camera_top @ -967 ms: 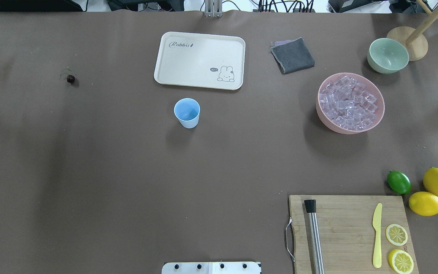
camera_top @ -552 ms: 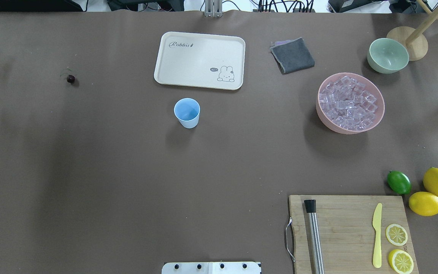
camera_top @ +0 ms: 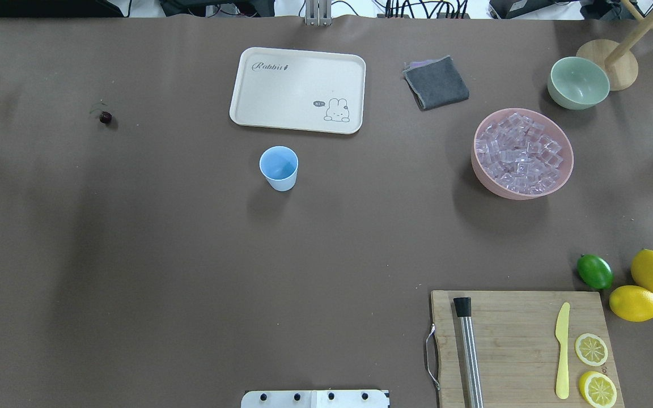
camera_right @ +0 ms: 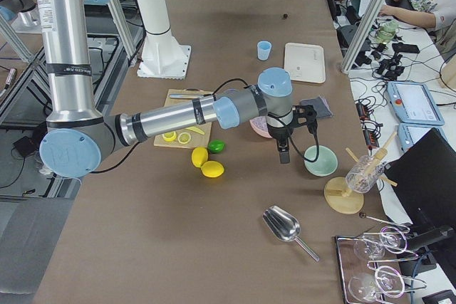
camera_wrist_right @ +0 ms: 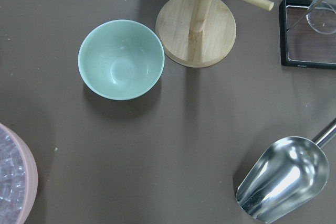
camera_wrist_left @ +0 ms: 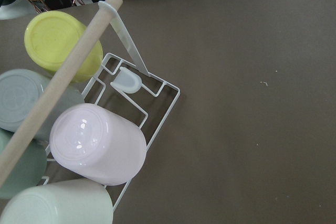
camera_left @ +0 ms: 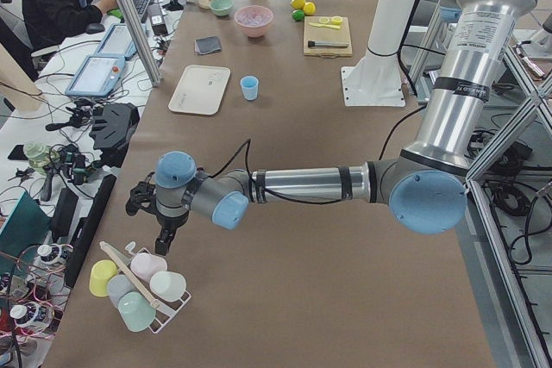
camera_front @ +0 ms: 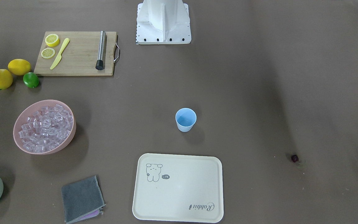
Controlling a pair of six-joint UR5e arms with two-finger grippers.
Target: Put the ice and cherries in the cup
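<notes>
The light-blue cup (camera_top: 279, 168) stands upright and empty mid-table, just in front of the cream tray; it also shows in the front view (camera_front: 185, 119). The ice (camera_top: 519, 153) fills the pink bowl (camera_top: 480, 173) at the right. One dark cherry (camera_top: 105, 117) with a thin stem lies alone at the far left. My left gripper (camera_left: 164, 239) hangs over a rack of cups at the table's left end, far from the cherry. My right gripper (camera_right: 283, 153) hangs to the right of the pink bowl and the pale green bowl. I cannot tell whether either is open or shut.
A cream tray (camera_top: 298, 89) and a grey cloth (camera_top: 436, 82) lie at the back. A pale green bowl (camera_wrist_right: 121, 59), a wooden stand (camera_wrist_right: 197, 30) and a metal scoop (camera_wrist_right: 281, 179) are under my right wrist. A cutting board (camera_top: 522, 345), lime and lemons sit front right.
</notes>
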